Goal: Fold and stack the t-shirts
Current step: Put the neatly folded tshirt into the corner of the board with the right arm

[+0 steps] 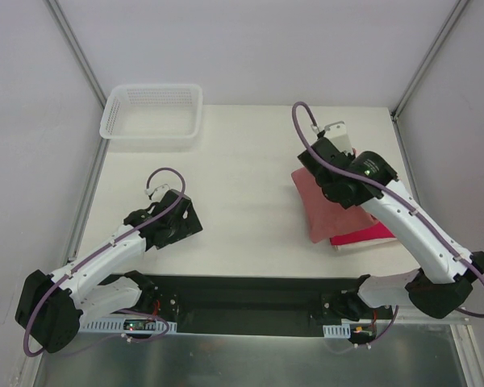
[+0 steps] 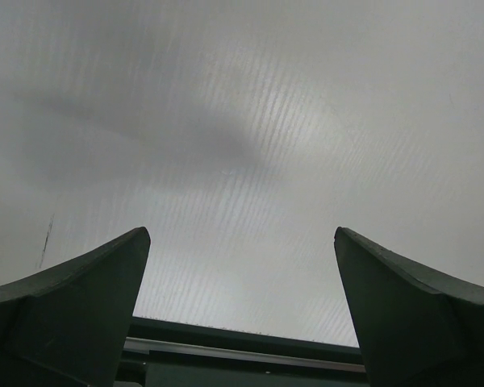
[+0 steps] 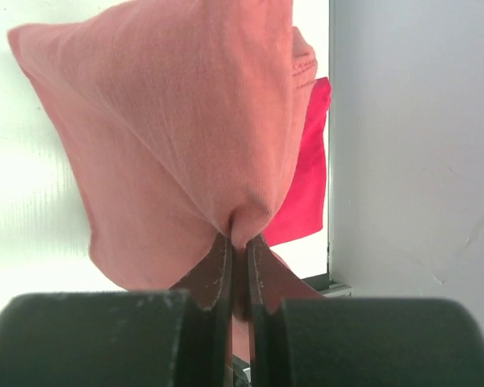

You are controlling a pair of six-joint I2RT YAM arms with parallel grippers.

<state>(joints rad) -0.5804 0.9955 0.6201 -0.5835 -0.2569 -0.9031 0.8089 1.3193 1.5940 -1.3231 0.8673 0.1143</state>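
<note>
The folded salmon-pink t-shirt [image 1: 327,210] hangs from my right gripper at the right of the table, partly over the folded crimson-magenta t-shirt [image 1: 363,235], whose edge shows below and to the right. My right gripper [image 1: 332,165] is shut on a pinch of the salmon-pink shirt's far edge; in the right wrist view the cloth [image 3: 177,137] bunches between the gripper [image 3: 239,242], with the crimson shirt [image 3: 305,177] behind. My left gripper [image 1: 177,222] is open and empty over bare table at the left; its view [image 2: 242,242] shows white surface and the black rail.
A white plastic mesh basket [image 1: 153,111] stands at the back left corner. Grey walls close the table's sides; the right wall [image 3: 419,145] is close beside the shirts. A black rail runs along the near edge [image 1: 250,294].
</note>
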